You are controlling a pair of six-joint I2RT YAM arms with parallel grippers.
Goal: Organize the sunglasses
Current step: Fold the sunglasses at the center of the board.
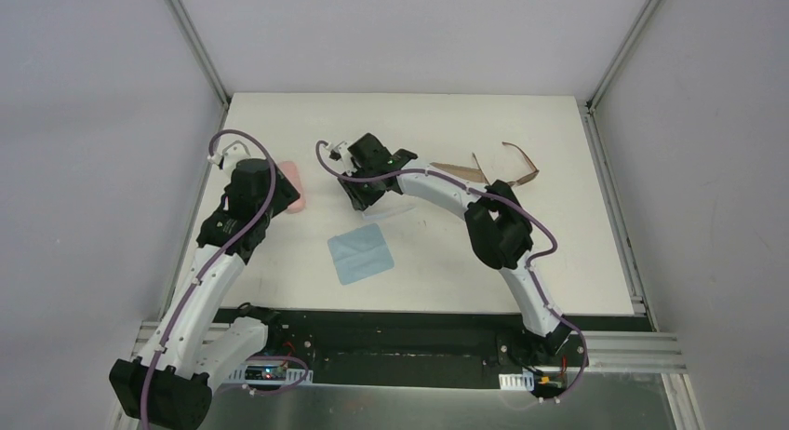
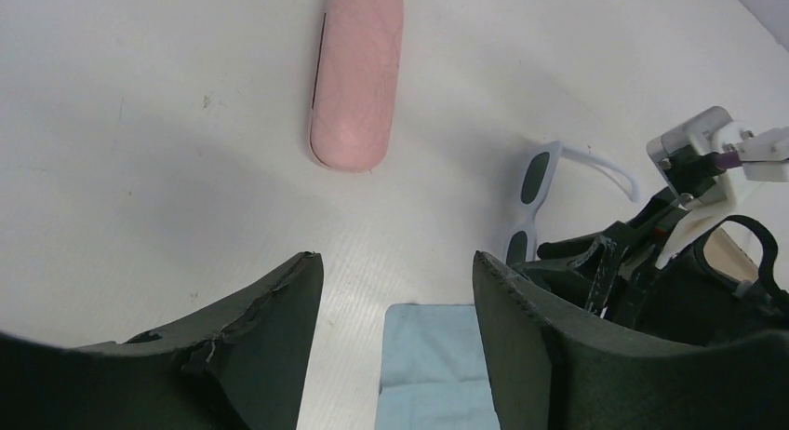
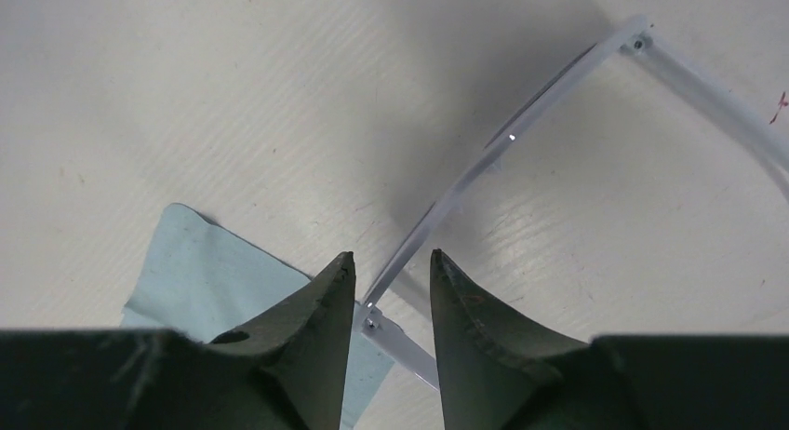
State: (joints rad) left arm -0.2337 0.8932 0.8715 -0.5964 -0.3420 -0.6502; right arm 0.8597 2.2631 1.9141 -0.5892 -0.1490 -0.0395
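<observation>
Right gripper [image 3: 392,256], jaws narrow astride the pale sunglasses [image 3: 510,137], grip unclear, seems mid-pickup and must clamp firmly next; left gripper [image 2: 395,256] hangs wide, empty.

My left gripper [image 2: 395,262] points to twelve o'clock with jaws apart, while my right gripper [image 3: 393,258] reaches toward ten o'clock, jaws set narrow (grip unclear).
</observation>
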